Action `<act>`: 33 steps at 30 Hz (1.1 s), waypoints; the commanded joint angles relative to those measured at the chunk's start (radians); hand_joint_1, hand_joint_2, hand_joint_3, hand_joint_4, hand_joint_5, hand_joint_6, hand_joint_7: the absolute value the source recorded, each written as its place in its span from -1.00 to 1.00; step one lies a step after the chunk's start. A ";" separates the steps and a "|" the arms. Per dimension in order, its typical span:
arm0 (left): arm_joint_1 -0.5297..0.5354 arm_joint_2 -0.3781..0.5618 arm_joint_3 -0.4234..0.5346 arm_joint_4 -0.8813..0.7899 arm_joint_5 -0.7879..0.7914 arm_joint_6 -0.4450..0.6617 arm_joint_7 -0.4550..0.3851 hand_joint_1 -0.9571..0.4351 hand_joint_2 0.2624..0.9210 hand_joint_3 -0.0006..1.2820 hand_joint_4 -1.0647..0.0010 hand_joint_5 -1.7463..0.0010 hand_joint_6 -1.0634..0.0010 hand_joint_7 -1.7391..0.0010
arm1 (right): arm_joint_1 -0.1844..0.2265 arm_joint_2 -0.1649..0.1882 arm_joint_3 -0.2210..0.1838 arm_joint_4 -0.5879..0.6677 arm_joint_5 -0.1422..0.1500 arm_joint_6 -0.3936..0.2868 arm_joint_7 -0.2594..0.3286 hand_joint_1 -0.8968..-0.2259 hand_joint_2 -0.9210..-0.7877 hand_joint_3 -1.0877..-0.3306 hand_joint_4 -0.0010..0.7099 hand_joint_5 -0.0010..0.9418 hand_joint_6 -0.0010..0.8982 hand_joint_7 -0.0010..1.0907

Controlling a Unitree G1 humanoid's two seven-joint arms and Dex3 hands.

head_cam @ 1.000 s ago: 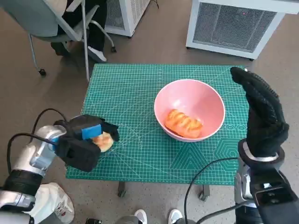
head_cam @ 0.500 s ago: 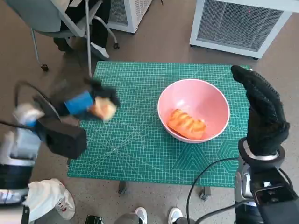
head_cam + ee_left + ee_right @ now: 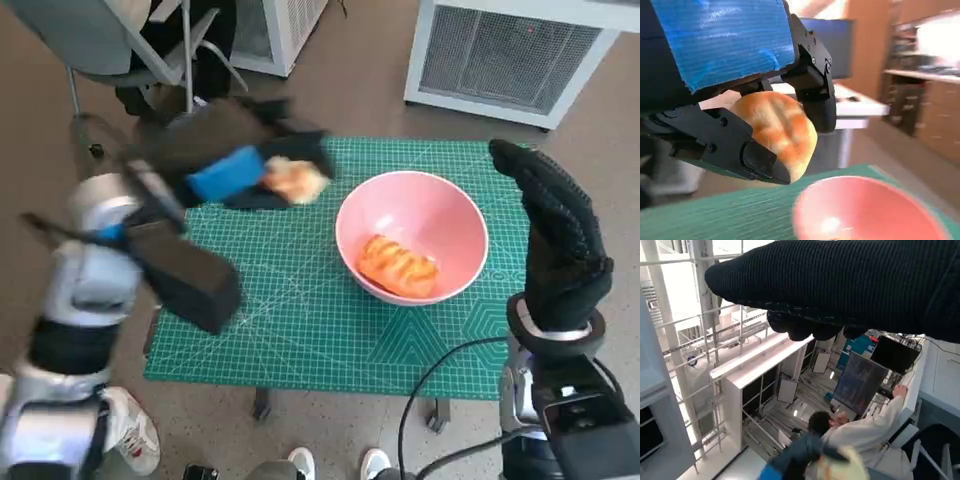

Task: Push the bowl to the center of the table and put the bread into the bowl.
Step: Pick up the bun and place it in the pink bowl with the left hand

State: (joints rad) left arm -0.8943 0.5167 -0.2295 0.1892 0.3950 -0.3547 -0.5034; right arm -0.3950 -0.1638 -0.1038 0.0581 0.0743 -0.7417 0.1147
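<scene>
Fingers of the left hand clamp a round, golden-brown bread; right hand fingers extended, holding nothing.

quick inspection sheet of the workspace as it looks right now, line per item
surface: green cutting mat covers the small table.
job's things: pink bowl right of the mat's middle, one bread already inside; a second bread held above the mat, left of the bowl.
clutter: nothing seen on the mat.
hands: left hand holds the second bread; right hand raised, fingers together, holding nothing, beside the bowl.
cables: black cable loops by the right forearm.
surroundings: chair, white units, shoes on the floor.
</scene>
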 commanded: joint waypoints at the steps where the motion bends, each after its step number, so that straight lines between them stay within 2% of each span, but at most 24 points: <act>1: -0.080 -0.073 -0.059 0.116 0.012 -0.059 0.016 0.38 1.00 -0.92 -0.24 -0.29 -0.32 -0.33 | 0.005 0.007 0.006 0.008 -0.010 0.008 0.000 0.51 -1.00 0.53 0.29 -1.00 -0.67 0.24; 6: -0.156 -0.157 -0.099 0.298 0.017 -0.139 0.051 0.38 1.00 -0.88 -0.19 -0.30 -0.26 -0.39 | 0.014 0.010 0.005 -0.001 -0.013 0.012 -0.003 0.51 -1.00 0.52 0.29 -1.00 -0.68 0.25; 8: -0.183 -0.191 -0.116 0.375 0.027 -0.154 0.068 0.38 1.00 -0.84 -0.13 -0.34 -0.20 -0.43 | 0.020 0.011 0.003 -0.007 -0.012 0.014 -0.003 0.51 -1.00 0.53 0.29 -1.00 -0.68 0.26; 10: -0.203 -0.218 -0.130 0.441 0.037 -0.152 0.078 0.38 1.00 -0.74 0.01 -0.43 -0.07 -0.50 | 0.025 0.010 0.002 -0.013 -0.012 0.016 -0.003 0.51 -1.00 0.53 0.29 -1.00 -0.68 0.26; 11: -0.211 -0.228 -0.135 0.467 0.041 -0.149 0.081 0.39 0.97 -0.75 0.10 -0.12 0.05 -0.20 | 0.028 0.010 0.001 -0.015 -0.012 0.017 -0.003 0.52 -1.00 0.53 0.30 -1.00 -0.68 0.26; 12: -0.219 -0.246 -0.141 0.500 0.039 -0.133 0.070 0.39 0.97 -0.77 0.09 0.05 0.06 -0.05 | 0.031 0.009 -0.001 -0.018 -0.014 0.016 -0.005 0.52 -1.00 0.53 0.30 -1.00 -0.68 0.26; 13: -0.225 -0.258 -0.145 0.526 0.037 -0.124 0.062 0.38 0.96 -0.83 0.21 0.37 0.16 0.25 | 0.033 0.008 -0.003 -0.021 -0.015 0.016 -0.006 0.52 -1.00 0.53 0.30 -1.00 -0.68 0.26; 14: -0.233 -0.271 -0.151 0.551 0.034 -0.113 0.049 0.38 0.96 -0.88 0.28 0.60 0.20 0.47 | 0.036 0.006 -0.006 -0.023 -0.017 0.015 -0.007 0.52 -1.00 0.53 0.30 -1.00 -0.68 0.26; 16: -0.245 -0.288 -0.160 0.587 0.034 -0.103 0.030 0.35 0.93 -0.93 0.45 0.79 0.28 0.69 | 0.040 0.003 -0.010 -0.025 -0.017 0.013 -0.007 0.52 -1.00 0.54 0.30 -0.99 -0.68 0.26; 17: -0.251 -0.297 -0.183 0.602 0.055 -0.091 0.019 0.30 0.86 -0.99 0.69 0.97 0.39 0.90 | 0.045 -0.001 -0.016 -0.032 -0.015 0.014 -0.008 0.51 -1.00 0.55 0.30 -0.99 -0.67 0.25; 20: -0.266 -0.310 -0.223 0.641 0.094 -0.096 0.016 0.15 0.84 -0.99 0.85 0.99 0.49 0.96 | 0.055 -0.005 -0.028 -0.044 -0.012 0.016 -0.009 0.50 -1.00 0.57 0.31 -0.99 -0.63 0.20; 33: -0.233 -0.289 -0.209 0.662 0.088 -0.198 0.095 -0.06 0.88 -0.99 0.99 1.00 0.62 1.00 | 0.068 -0.002 -0.047 -0.076 -0.035 0.035 -0.024 0.47 -1.00 0.58 0.32 -0.99 -0.60 0.16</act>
State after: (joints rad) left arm -1.1436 0.2165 -0.4548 0.8557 0.4941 -0.5225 -0.4323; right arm -0.3468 -0.1584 -0.1438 -0.0131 0.0602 -0.7231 0.1023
